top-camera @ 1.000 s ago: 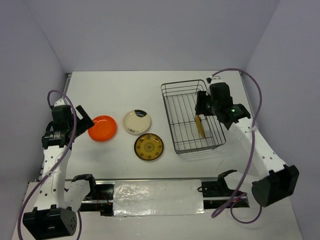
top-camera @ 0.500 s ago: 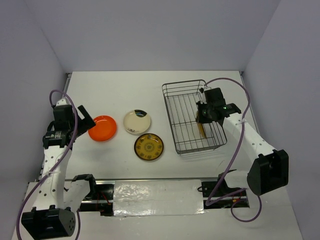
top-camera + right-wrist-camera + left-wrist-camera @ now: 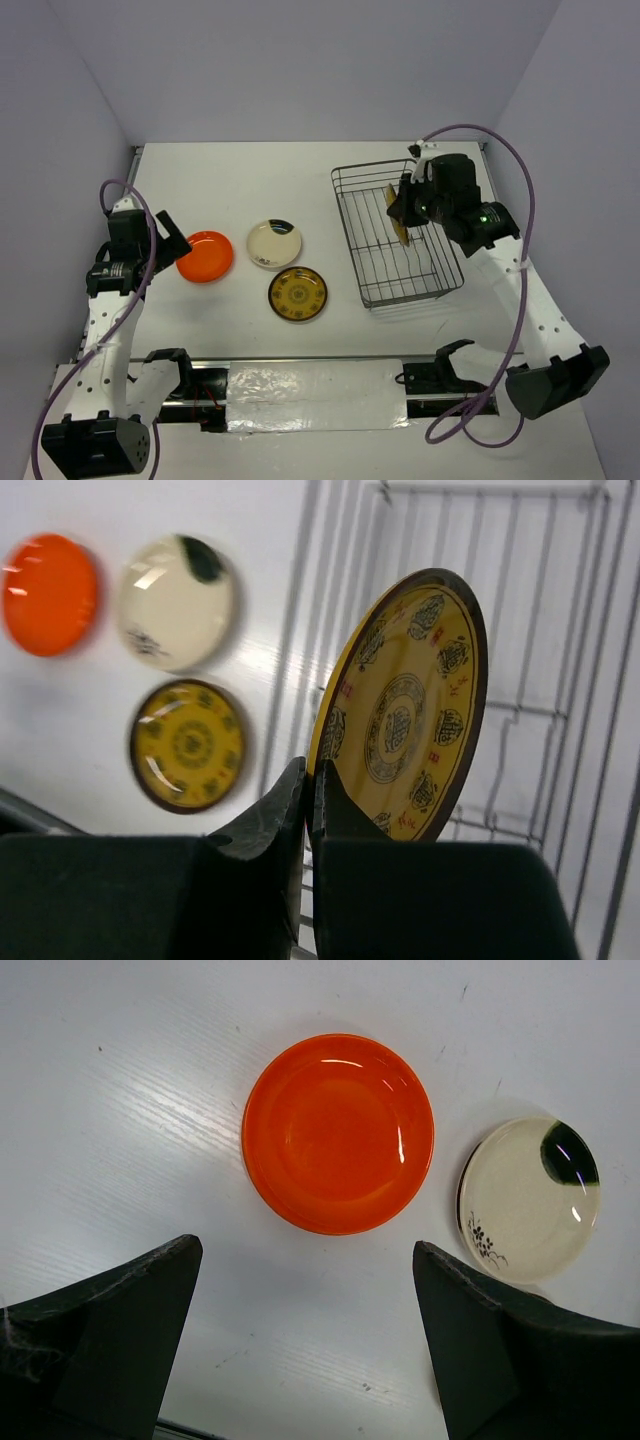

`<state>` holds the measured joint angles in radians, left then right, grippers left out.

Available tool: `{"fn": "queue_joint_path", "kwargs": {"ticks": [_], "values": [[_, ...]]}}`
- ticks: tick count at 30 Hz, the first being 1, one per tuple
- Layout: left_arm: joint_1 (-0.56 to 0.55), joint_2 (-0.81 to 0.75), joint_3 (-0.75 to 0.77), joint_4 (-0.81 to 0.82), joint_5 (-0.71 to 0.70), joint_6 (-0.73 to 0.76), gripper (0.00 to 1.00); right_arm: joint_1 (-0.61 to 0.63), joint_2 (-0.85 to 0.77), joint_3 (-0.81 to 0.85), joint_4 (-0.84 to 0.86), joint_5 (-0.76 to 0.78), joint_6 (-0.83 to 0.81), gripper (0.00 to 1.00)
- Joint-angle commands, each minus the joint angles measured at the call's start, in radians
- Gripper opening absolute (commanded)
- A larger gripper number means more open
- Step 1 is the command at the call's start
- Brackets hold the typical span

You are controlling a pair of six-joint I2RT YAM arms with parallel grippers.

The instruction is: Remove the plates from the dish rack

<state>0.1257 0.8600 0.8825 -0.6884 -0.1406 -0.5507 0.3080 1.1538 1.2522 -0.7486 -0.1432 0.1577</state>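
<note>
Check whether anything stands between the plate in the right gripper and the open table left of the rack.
Only the left wire wall of the dish rack stands between them. Whether the patterned plate, pinched by the right gripper, clears its rim cannot be told.

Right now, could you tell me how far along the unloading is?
Done: orange plate, cream plate and one patterned plate lie flat on the table. In hand: right gripper shut on a second patterned plate, on edge over the dish rack. Left: setting it down; the rack shows no others.
</note>
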Motion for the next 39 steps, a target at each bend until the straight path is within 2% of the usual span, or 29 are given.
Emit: {"fn": "queue_joint_path", "kwargs": {"ticks": [1, 2, 5, 6, 9, 10, 13, 18, 21, 24, 25, 27, 28, 30, 34, 35, 36, 38, 39], "values": [[-0.005, -0.018, 0.009, 0.004, -0.052, -0.008, 0.99, 0.136, -0.059, 0.117, 0.063, -0.110, 0.031, 0.00], [-0.005, -0.021, 0.010, 0.000, -0.068, -0.014, 0.99, 0.199, -0.051, 0.128, 0.066, -0.110, 0.043, 0.00], [-0.005, -0.032, 0.018, -0.020, -0.129, -0.046, 0.99, 0.402, 0.044, 0.179, 0.036, 0.069, 0.065, 0.00], [-0.005, -0.041, 0.019, -0.031, -0.145, -0.060, 0.99, 0.530, 0.075, 0.185, 0.028, 0.211, 0.078, 0.00], [-0.005, -0.062, 0.030, -0.059, -0.206, -0.087, 0.99, 0.723, 0.196, 0.193, 0.026, 0.400, 0.124, 0.00], [-0.003, -0.068, 0.035, -0.066, -0.220, -0.094, 0.99, 0.758, 0.233, 0.211, 0.012, 0.497, 0.135, 0.00], [-0.005, -0.101, 0.038, -0.083, -0.270, -0.115, 1.00, 0.848, 0.395, 0.265, -0.044, 0.599, 0.187, 0.00], [-0.001, -0.124, 0.035, -0.079, -0.274, -0.115, 0.99, 0.921, 0.618, 0.358, -0.069, 0.634, 0.210, 0.02], [-0.003, -0.108, 0.038, -0.080, -0.266, -0.111, 1.00, 0.930, 0.668, 0.369, -0.020, 0.590, 0.213, 0.07], [-0.001, -0.093, 0.038, -0.079, -0.258, -0.106, 1.00, 0.931, 0.698, 0.380, -0.018, 0.571, 0.221, 0.22], [-0.001, -0.090, 0.038, -0.079, -0.254, -0.104, 0.99, 0.936, 0.710, 0.392, -0.027, 0.574, 0.226, 0.38], [-0.001, -0.090, 0.038, -0.076, -0.249, -0.100, 0.99, 0.944, 0.713, 0.397, -0.026, 0.582, 0.229, 0.54], [-0.001, -0.091, 0.035, -0.074, -0.243, -0.100, 1.00, 0.948, 0.704, 0.400, -0.023, 0.580, 0.229, 0.67], [-0.001, -0.093, 0.035, -0.071, -0.241, -0.098, 0.99, 0.951, 0.689, 0.403, -0.023, 0.577, 0.233, 0.81], [-0.001, -0.093, 0.032, -0.065, -0.232, -0.086, 1.00, 0.951, 0.568, 0.357, 0.000, 0.585, 0.243, 0.86], [-0.003, -0.092, 0.029, -0.060, -0.226, -0.084, 1.00, 0.947, 0.508, 0.322, 0.002, 0.603, 0.252, 0.98], [-0.003, -0.092, 0.029, -0.057, -0.221, -0.080, 1.00, 0.944, 0.508, 0.322, 0.002, 0.603, 0.259, 0.99], [-0.001, -0.087, 0.026, -0.050, -0.199, -0.065, 0.99, 0.931, 0.391, 0.233, 0.014, 0.646, 0.293, 1.00], [-0.003, -0.085, 0.026, -0.045, -0.194, -0.060, 1.00, 0.916, 0.291, 0.139, 0.058, 0.660, 0.301, 1.00]]}}
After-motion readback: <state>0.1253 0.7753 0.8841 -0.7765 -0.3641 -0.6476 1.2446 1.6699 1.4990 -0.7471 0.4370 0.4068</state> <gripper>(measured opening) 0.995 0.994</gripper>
